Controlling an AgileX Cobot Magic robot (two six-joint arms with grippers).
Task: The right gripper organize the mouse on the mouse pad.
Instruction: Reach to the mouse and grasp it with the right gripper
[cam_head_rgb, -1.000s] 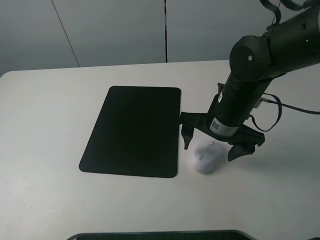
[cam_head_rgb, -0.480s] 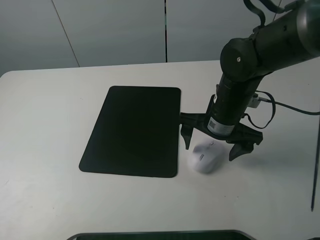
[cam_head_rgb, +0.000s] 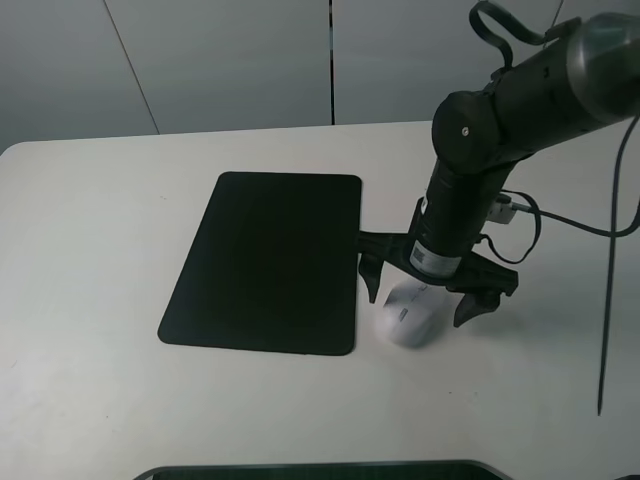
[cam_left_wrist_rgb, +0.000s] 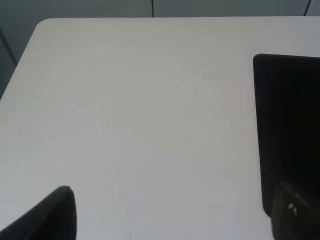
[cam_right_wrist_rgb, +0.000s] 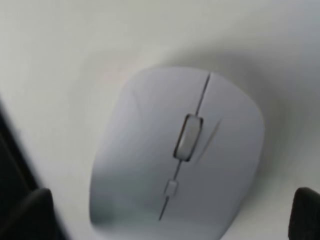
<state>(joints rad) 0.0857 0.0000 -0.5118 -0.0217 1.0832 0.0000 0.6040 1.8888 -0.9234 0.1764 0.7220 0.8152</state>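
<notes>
The mouse (cam_head_rgb: 408, 318) sits on the bare white table (cam_head_rgb: 100, 250), off the mouse pad (cam_head_rgb: 265, 262). From the pad's centre it lies at about 4 o'clock, just beside the near right corner, with a sliver of table between them. The pad lies flat with nothing on it.

Up close in the right wrist view, the mouse (cam_right_wrist_rgb: 180, 150) fills the frame, with its scroll wheel and a small grey mark in line along its middle seam.

The right gripper (cam_head_rgb: 418, 304) is directly above the mouse, pointing straight down. Its jaws are spread wide: one finger stands at the mouse's 9 o'clock, between mouse and pad edge, the other at its 3 o'clock. In the wrist view the right gripper (cam_right_wrist_rgb: 167, 215) shows only two dark fingertips at the frame's corners, both clear of the white shell, so nothing is gripped.

Over on the other side, the left gripper (cam_left_wrist_rgb: 172, 215) hangs above bare table, its jaws also wide apart, with the mouse pad (cam_left_wrist_rgb: 290, 125) edging into its view.
</notes>
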